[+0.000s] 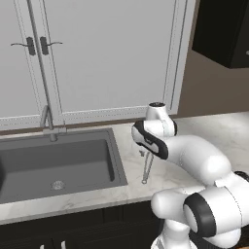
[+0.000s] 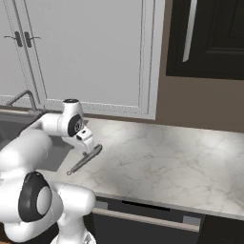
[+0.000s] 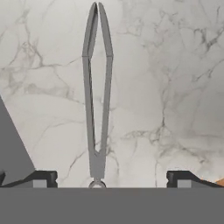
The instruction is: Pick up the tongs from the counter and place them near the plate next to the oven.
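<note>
Pale marbled counter (image 2: pixel 157 162) runs under white cabinet doors, with a dark grey sink (image 1: pixel 58 165) at its nine o'clock side. Slim grey metal tongs (image 3: pixel 97 100) lie flat on the stone just beside the sink's edge, two narrow arms joined at a ringed end and meeting again at the tips. Above them hangs the gripper (image 3: pixel 107 177), fingers spread wide, holding nothing.
</note>
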Available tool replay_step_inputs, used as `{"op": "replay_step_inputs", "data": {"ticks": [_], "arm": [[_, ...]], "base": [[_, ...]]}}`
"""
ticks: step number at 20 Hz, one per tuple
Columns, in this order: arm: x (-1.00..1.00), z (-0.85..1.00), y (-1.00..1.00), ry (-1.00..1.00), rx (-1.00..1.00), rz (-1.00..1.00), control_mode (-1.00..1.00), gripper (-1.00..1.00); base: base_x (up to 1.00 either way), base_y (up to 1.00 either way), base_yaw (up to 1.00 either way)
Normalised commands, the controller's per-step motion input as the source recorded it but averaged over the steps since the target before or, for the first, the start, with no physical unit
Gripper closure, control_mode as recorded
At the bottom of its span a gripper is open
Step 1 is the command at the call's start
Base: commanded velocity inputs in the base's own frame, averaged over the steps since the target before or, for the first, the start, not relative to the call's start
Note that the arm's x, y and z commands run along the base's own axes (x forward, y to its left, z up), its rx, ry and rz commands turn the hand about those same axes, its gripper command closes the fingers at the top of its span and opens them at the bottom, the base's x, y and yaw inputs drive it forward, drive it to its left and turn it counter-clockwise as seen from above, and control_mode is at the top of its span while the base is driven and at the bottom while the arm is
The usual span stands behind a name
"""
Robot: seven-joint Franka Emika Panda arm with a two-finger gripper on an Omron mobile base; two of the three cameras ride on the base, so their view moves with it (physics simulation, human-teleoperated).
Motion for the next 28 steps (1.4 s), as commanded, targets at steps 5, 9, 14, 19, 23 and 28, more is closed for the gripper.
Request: {"op": "replay_step_inputs", "data": {"ticks": [5,9,14,19,23,28], "arm": [[0.24,-0.46,0.0,0.0,0.0,-0.03,-1.0,-1.0],[0.22,-0.42,0.0,0.0,0.0,-0.02,-1.0,-1.0],[0.16,-0.34,0.0,0.0,0.0,-0.02,-1.0,-1.0],[0.09,-0.34,0.0,0.0,0.0,-0.02,-1.0,-1.0],[0.05,-0.42,0.0,0.0,0.0,-0.02,-1.0,-1.0],[0.09,-0.45,0.0,0.0,0.0,-0.01,-1.0,-1.0]], "base": [[0.0,0.0,0.0],[0.0,0.0,0.0],[0.0,0.0,0.0],[0.0,0.0,0.0],[0.0,0.0,0.0],[0.0,0.0,0.0]]}}
